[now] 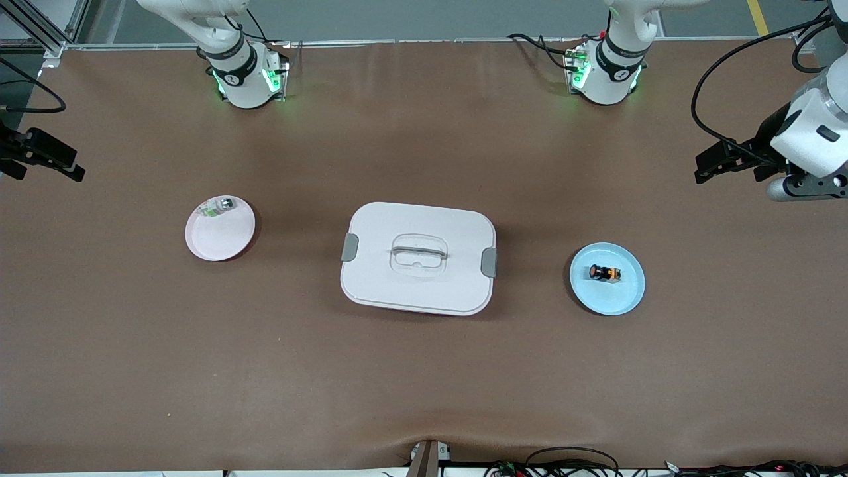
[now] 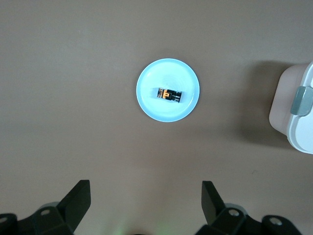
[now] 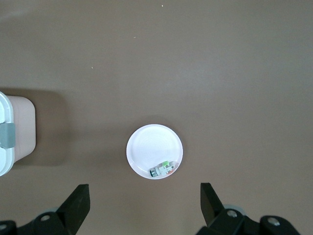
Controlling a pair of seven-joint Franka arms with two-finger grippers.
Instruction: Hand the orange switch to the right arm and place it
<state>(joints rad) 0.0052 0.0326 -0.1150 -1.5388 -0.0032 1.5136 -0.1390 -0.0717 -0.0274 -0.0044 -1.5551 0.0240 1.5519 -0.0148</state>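
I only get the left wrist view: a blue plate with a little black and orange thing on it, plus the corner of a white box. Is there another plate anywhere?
Observer: Yes. A pale pink plate lies toward the right arm's end of the table, with the white box between it and your blue plate.
Operator: Anything on it?
Observer: A small clear, green and silver part, by the rim farther from the front camera.
Operator: Where's the other robot hand?
Observer: The right gripper hangs open and empty over the right arm's end of the table. The left gripper does likewise over its own end.
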